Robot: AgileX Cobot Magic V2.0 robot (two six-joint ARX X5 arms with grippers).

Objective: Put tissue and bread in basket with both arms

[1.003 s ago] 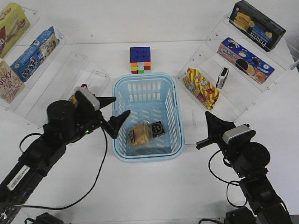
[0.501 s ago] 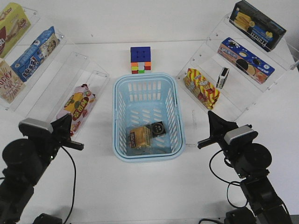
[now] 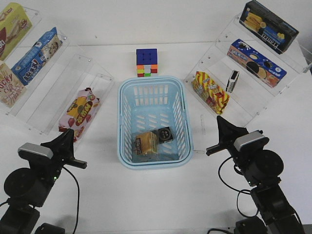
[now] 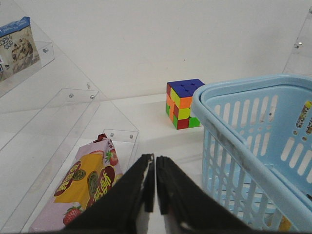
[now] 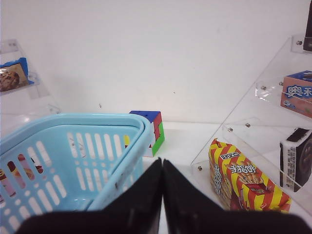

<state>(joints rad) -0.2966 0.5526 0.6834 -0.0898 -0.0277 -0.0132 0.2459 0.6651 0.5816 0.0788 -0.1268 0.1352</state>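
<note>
L gripper point(image 4: 155, 183): jaws pressed together, tips touching, holding nothing. It's sitting off the basket's outer left side, near the table's front edge. R gripper point(image 5: 162, 187): jaws also pressed together, nothing between them, sitting off the basket's outer right side.

Just ahead of the L jaws, slightly to their left, a strawberry-printed snack packet point(image 4: 85, 187) is lying on the lowest clear acrylic shelf point(image 4: 73, 105). To their right, the light blue basket point(image 4: 243, 100) wall is standing close by.

Ahead-left of the R jaws the same basket wall is showing; ahead-right, a red-yellow striped snack bag point(image 5: 243, 183) is leaning on the right acrylic rack point(image 5: 253, 105).

Front cam: bread point(image 3: 146, 143) and black tissue pack point(image 3: 164, 134) are both lying inside the basket point(image 3: 152, 84), at its near end, touching each other, tissue to the bread's right. Both are between the two grippers point(image 3: 74, 147) point(image 3: 218, 135), apart from each.

Farther out, beyond the basket's far rim: a Rubik's cube point(image 3: 146, 62) is standing on the table point(image 3: 156, 195). Beyond the R jaws, a small black-and-white pack point(image 3: 234, 81) is standing upright on the rack.
</note>
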